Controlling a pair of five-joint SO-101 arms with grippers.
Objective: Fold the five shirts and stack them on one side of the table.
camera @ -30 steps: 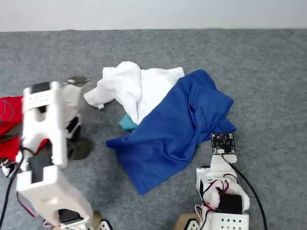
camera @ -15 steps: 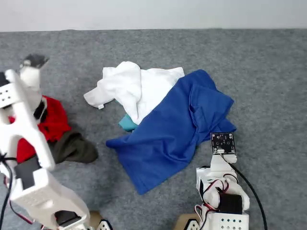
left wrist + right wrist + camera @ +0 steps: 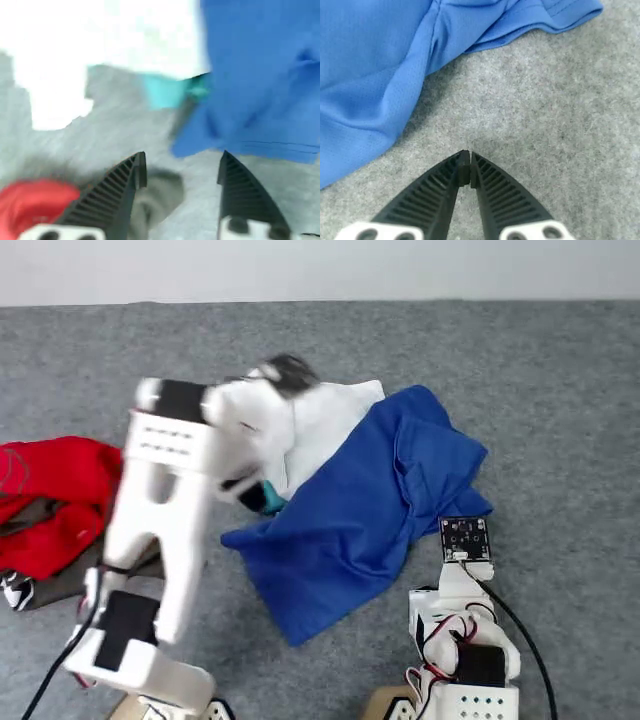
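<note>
The pile in the middle holds a white shirt (image 3: 325, 420), a blue shirt (image 3: 360, 510) partly over it, and a teal shirt (image 3: 268, 498) peeking out between them. At the left edge a red shirt (image 3: 55, 490) lies crumpled on a dark grey shirt (image 3: 60, 582). My left arm (image 3: 165, 490) stretches over the white shirt's left part. Its gripper (image 3: 182, 167) is open and empty above the carpet, between the teal shirt (image 3: 170, 91), the blue shirt (image 3: 260, 75) and the red shirt (image 3: 35, 202). My right gripper (image 3: 470, 172) is shut just above bare carpet beside the blue shirt (image 3: 375, 60).
The grey carpeted table (image 3: 560, 390) has free room on its right and far sides. My right arm (image 3: 465, 540) stands folded at the near right edge, close to the blue shirt's corner.
My left arm has swung from the far left, over the red shirt, to the right and now reaches over the white shirt. The red shirt lies uncovered. The right arm has not moved.
</note>
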